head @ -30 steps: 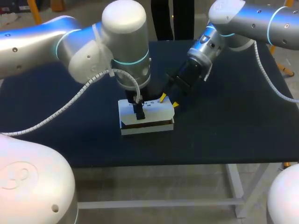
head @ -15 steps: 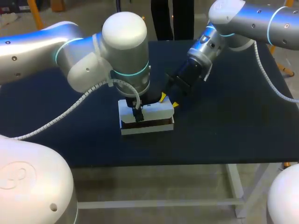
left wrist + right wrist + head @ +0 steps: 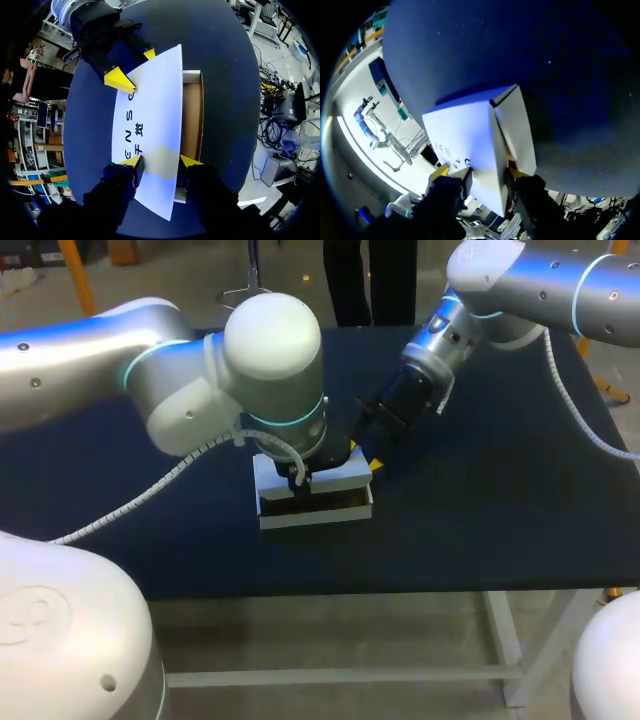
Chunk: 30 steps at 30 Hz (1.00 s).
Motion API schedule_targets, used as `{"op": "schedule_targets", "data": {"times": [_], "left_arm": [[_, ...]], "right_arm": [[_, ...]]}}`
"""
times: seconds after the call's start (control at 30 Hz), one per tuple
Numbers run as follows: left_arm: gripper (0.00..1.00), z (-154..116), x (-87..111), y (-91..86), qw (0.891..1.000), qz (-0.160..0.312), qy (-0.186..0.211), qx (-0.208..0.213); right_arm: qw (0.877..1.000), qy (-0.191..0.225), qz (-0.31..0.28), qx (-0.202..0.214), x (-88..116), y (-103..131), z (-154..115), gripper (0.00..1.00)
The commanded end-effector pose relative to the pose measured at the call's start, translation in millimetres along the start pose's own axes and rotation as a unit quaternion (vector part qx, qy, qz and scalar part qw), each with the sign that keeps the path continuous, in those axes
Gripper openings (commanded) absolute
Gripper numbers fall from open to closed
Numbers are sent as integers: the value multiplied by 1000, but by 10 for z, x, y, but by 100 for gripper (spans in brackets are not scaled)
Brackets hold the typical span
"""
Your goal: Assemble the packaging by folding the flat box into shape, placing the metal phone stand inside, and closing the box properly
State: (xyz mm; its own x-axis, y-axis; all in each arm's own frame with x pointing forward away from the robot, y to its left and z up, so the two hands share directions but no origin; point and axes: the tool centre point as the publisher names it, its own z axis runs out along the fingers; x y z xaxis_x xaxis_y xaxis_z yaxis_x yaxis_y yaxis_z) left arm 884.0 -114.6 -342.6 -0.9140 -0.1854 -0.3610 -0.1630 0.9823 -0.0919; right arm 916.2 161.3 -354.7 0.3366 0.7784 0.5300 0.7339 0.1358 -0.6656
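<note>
Left gripper (image 3: pixel 162 161): jaws are held apart over the near end of the white cardboard box (image 3: pixel 315 502), mid dark blue table (image 3: pixel 500 500); nothing is gripped. Its printed white lid (image 3: pixel 150 110) could be creased, or the box skidded, by off-centre pressure. Right gripper (image 3: pixel 485 172): parted at the far end. The brown interior (image 3: pixel 192 115) is shown in the head and left wrist views; no stand is seen.
</note>
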Motion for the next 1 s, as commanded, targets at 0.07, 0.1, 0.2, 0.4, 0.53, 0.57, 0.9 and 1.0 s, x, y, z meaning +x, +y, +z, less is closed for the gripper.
{"op": "schedule_targets", "data": {"times": [0.07,0.1,0.2,0.4,0.53,0.57,0.9,1.0], "left_arm": [[48,17,56,10,1000,3,-15,1],[47,17,60,10,1000,5,-17,1],[47,23,62,11,1000,6,-22,-1],[47,32,64,19,1000,8,-25,4],[47,29,66,27,1000,9,-27,9],[47,30,67,29,1000,9,-28,9],[45,76,81,37,999,14,-32,5],[45,89,89,37,999,15,-33,4]], "right_arm": [[1000,-1,0,0,4,1,5,48],[1000,-1,0,0,4,1,5,48],[1000,-1,0,0,4,1,5,48],[1000,-1,0,0,4,1,5,50],[1000,-1,0,0,2,-1,10,53],[1000,-2,0,0,1,-2,12,53],[1000,-4,1,-2,-13,-20,18,53],[1000,-4,1,-4,-19,-30,13,53]]}}
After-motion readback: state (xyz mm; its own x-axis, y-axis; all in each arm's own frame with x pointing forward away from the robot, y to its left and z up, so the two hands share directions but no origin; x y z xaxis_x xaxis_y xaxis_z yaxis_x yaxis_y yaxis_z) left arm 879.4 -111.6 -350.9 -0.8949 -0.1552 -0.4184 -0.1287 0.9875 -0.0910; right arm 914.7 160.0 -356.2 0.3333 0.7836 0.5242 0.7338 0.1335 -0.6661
